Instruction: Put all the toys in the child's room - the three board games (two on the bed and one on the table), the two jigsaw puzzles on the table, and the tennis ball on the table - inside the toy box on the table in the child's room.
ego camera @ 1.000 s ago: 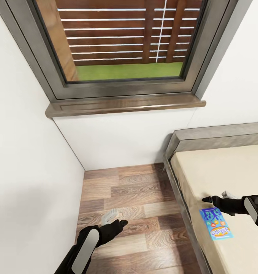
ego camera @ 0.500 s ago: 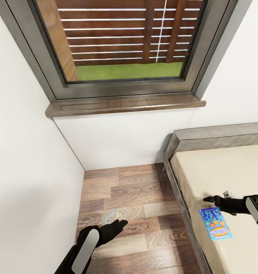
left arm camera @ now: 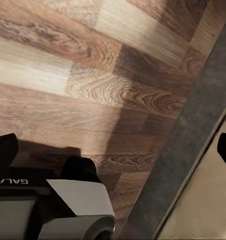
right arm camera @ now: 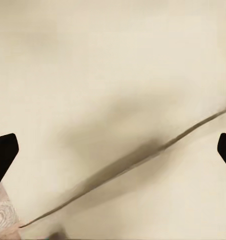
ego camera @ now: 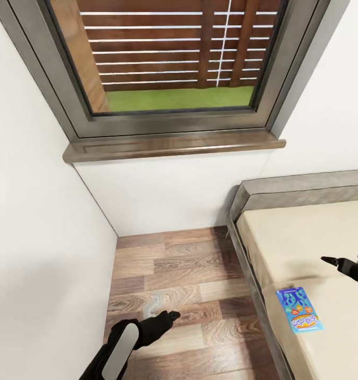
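One board game (ego camera: 300,310), a flat blue box with colourful print, lies on the beige mattress (ego camera: 300,243) near the bed's left edge. My right gripper (ego camera: 346,260) hovers over the mattress beyond the box and to its right, at the head view's right border, apart from the box. In the right wrist view its fingertips (right arm camera: 3,155) stand wide apart over bare mattress, so it is open and holds nothing. Above the wood-plank floor (ego camera: 189,274), left of the bed, my left gripper (ego camera: 160,312) is open and empty.
A dark grey bed frame (ego camera: 252,285) runs between floor and mattress, with a padded headboard (ego camera: 305,192) against the wall. White walls close off the left and far sides, under a large window (ego camera: 173,58) with a wooden sill. In the left wrist view my own base (left arm camera: 68,205) shows.
My right arm has pulled back to the right, away from the blue board game. The left gripper has dropped slightly. The box has not moved.
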You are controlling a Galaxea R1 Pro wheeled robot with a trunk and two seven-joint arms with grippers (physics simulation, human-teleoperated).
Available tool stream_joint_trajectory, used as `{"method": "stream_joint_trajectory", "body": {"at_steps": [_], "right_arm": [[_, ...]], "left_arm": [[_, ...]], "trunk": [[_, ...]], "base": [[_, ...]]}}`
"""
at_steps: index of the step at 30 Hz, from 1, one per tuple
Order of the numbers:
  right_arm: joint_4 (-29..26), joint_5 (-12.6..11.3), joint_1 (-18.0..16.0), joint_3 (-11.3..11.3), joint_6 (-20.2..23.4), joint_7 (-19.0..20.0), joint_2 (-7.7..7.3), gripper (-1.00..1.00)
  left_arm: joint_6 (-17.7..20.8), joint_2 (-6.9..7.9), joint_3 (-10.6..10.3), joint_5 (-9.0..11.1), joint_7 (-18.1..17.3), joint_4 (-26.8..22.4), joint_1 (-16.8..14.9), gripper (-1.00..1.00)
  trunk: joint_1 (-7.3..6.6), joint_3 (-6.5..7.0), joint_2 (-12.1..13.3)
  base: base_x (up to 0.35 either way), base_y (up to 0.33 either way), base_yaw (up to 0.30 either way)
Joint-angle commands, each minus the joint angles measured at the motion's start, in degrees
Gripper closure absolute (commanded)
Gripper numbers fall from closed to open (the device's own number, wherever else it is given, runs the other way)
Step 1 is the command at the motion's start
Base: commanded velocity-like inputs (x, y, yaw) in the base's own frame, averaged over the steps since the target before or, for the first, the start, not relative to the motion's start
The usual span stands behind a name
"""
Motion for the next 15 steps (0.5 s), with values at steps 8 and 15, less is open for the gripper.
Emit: {"method": "stream_joint_trajectory", "body": {"at_steps": [8, 15], "right_arm": [[-5.0, -0.7, 1.5, -3.8, -0.9, 0.6, -0.73, -1.00], [-5.0, -0.7, 1.4, -3.8, -0.9, 0.6, -0.73, -1.00]], "left_arm": [[0.6, 0.85, 0.0, 0.6, -6.3, 3.5, 0.3, -1.00], [0.6, 0.85, 0.0, 0.6, -6.3, 3.5, 1.5, -1.00]], "trunk": [[0.00, -0.04, 0.0], [0.00, -0.04, 0.0]], "base": [[0.000, 0.000, 0.000], [0.000, 0.000, 0.000]]}}
